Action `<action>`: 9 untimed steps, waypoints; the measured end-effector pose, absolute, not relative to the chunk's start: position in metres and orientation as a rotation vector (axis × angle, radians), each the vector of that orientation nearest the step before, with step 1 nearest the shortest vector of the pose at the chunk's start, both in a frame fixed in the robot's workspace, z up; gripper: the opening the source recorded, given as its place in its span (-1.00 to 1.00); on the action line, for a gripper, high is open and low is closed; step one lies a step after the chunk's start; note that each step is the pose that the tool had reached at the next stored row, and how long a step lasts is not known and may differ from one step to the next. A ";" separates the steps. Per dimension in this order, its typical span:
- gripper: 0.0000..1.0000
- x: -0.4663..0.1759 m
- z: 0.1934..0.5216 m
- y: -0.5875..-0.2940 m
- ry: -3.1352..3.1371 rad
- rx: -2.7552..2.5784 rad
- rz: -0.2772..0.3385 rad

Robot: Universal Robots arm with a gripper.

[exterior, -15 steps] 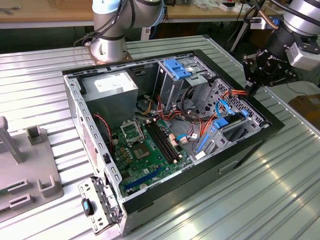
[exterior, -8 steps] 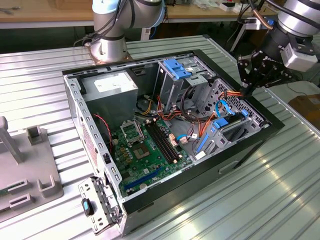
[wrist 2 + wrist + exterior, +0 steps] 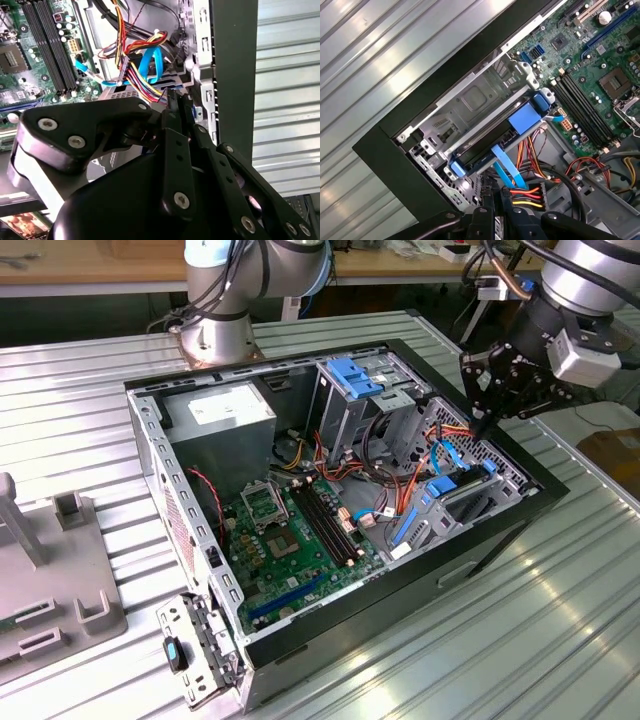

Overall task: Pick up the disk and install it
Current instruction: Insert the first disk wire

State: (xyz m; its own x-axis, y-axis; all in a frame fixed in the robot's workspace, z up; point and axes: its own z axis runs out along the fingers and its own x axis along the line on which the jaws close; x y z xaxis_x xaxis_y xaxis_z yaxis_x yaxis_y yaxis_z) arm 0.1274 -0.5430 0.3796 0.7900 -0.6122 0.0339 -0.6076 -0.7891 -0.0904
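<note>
1. Ribbed metal worktop (image 3: 560, 630) carries an open desktop computer case (image 3: 500, 540) lying on its side, motherboard (image 3: 290, 540) facing up; the arm's base (image 3: 215, 335) is bolted behind it at the far side.
2. Seen from the exterior view, the tool (image 3: 480, 420) hangs over the case's corner toward that view's right, its tip just above the tangle of cables (image 3: 440, 455) beside the drive bay.
3. The disk (image 3: 495, 135) sits inside the metal bay at the case's edge; the first wrist view shows its blue carrier (image 3: 525, 119) running along the drive, with a blue tab at each end and a flat blue ribbon cable (image 3: 506, 170) crossing below it.
4. From the exterior view the same disk (image 3: 455, 490) appears as a blue strip in the bay.
5. Both wrist views show the tool's fingers (image 3: 175, 105) drawn close together at the tip, apparently pinching some of the power wires.
6. Red, yellow and orange power wires (image 3: 142, 75) lie between the tool and the bay in the second wrist view.
7. A blue latch (image 3: 352, 375) tops the far drive cage, and a grey fixture (image 3: 50, 570) stands at the exterior view's left.
</note>
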 end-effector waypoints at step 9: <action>-0.67 0.127 0.379 -0.543 1.243 -2.808 -0.104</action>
State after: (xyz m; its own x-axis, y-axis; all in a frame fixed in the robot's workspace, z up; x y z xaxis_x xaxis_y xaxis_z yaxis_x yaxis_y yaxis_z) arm 0.1274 -0.5429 0.3789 0.6710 -0.7407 0.0340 -0.7360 -0.6709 -0.0903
